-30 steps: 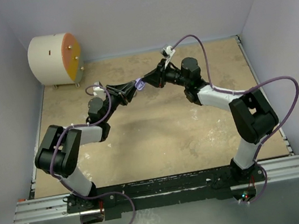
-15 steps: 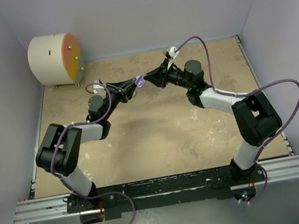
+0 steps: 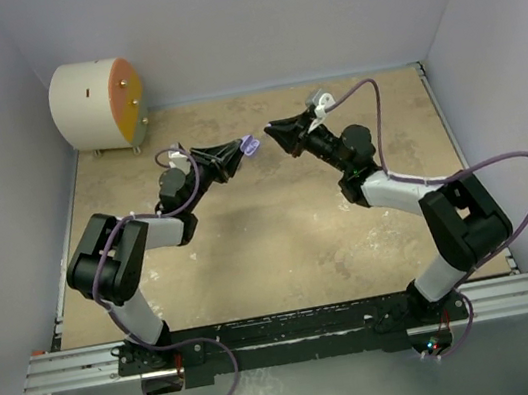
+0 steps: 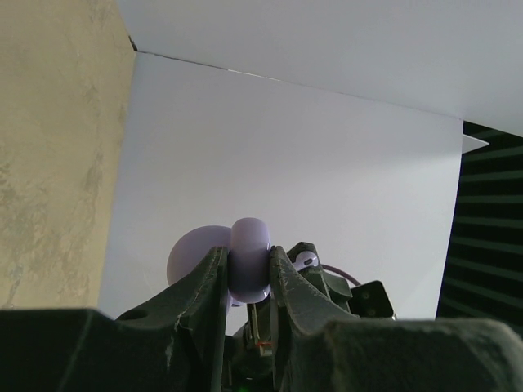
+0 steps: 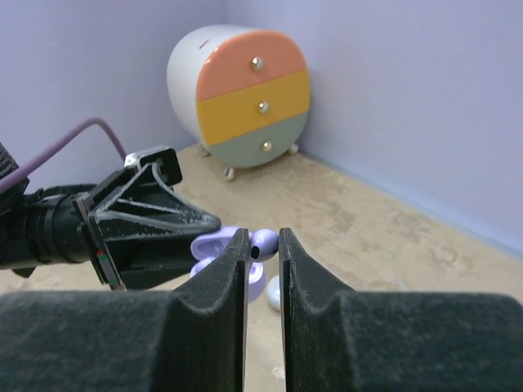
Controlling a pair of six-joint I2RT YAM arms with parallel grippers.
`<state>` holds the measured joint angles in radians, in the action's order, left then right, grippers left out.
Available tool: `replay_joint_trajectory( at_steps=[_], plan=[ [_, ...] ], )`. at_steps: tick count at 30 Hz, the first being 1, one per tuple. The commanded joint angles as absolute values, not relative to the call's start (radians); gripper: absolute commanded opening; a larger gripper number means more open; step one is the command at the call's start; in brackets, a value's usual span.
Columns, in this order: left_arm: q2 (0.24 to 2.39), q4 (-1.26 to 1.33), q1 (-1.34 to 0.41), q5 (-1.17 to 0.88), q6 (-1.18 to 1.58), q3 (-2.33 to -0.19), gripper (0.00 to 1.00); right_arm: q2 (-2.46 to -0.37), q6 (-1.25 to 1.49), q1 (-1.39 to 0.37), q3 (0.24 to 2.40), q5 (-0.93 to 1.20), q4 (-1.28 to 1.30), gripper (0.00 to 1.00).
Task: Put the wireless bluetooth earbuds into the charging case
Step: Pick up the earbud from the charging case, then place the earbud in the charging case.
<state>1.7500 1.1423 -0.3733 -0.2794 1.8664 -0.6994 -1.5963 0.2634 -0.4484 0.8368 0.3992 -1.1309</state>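
While left jaws clench case (image 4: pixel 248 265) above surface (image 3: pixel 279 225), right jaws grip earbud (image 5: pixel 263 242) just beside it, apart. Step: bud insertion, approach phase. Next move needs alignment with socket, gentle closing, seating, release.

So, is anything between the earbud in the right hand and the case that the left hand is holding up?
Nothing visible does. The right hand pinches an earbud. The left hand holds the charging case in the air facing it, with only an open gap between the two.
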Motion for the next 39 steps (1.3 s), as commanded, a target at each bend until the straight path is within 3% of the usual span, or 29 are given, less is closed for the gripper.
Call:
replay_joint_trajectory(
  at_steps=[1, 6, 17, 39],
  plan=[
    [1.747, 1.201, -0.383, -0.275, 1.888, -0.744, 0.0, -1.552, 0.124, -0.49, 0.826, 0.257, -1.281, 0.0],
    [1.737, 1.18, -0.386, -0.275, 1.879, -0.751, 0.0, -1.562, -0.02, -0.573, 0.822, 0.125, -1.296, 0.0],
    [1.719, 1.161, -0.385, -0.276, 1.871, -0.758, 0.0, -1.583, -0.115, -0.628, 0.793, 0.046, -1.336, 0.0],
    [1.704, 1.149, -0.387, -0.279, 1.867, -0.774, 0.0, -1.638, -0.143, -0.649, 0.801, 0.028, -1.317, 0.0]
  ],
)
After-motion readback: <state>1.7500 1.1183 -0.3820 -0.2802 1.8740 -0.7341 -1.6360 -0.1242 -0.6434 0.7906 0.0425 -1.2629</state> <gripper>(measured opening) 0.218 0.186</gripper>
